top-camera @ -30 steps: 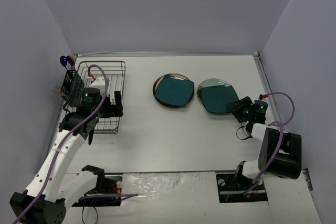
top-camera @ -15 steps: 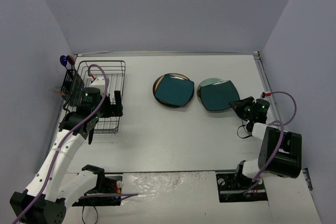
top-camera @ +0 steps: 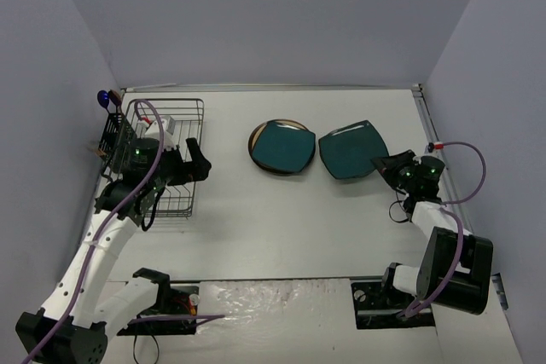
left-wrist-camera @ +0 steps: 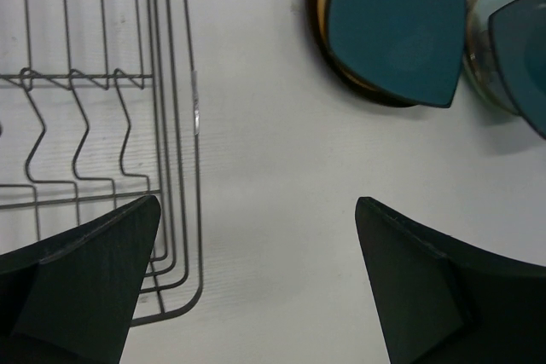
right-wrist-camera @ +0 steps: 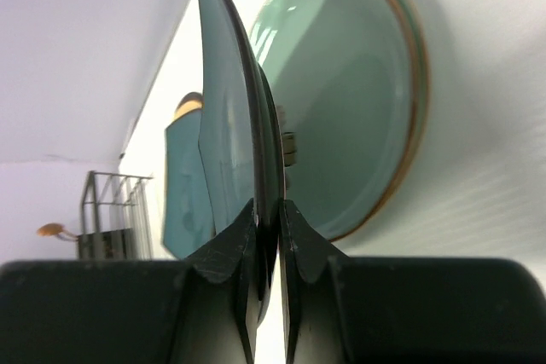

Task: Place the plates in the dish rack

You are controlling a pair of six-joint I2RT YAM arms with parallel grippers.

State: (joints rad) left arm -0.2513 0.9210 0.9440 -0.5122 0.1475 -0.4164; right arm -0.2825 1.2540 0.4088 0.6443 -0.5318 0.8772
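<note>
My right gripper (top-camera: pixel 386 164) is shut on the near rim of a dark teal rounded-square plate (top-camera: pixel 351 150), which it holds tilted up off the table. In the right wrist view this plate (right-wrist-camera: pixel 229 117) stands edge-on between the fingertips (right-wrist-camera: pixel 243 232), above a pale mint round plate (right-wrist-camera: pixel 345 117). A second teal plate (top-camera: pixel 281 147) lies on a brown-rimmed stack (left-wrist-camera: pixel 317 6) at mid-table. The black wire dish rack (top-camera: pixel 166 117) stands at the left with no plates in it. My left gripper (top-camera: pixel 198 162) hovers open at the rack's right edge, its fingers (left-wrist-camera: pixel 81 283) wide apart over bare table.
A small black caddy (top-camera: pixel 112 138) hangs on the rack's left side, with a blue object (top-camera: pixel 104 98) behind it. Grey walls close in the table on the left, back and right. The right arm's purple cable (top-camera: pixel 465 172) loops near the right wall.
My right gripper has shut on the right-hand teal plate's rim and tipped it up off the mint plate. The left gripper has shifted slightly right of the rack.
</note>
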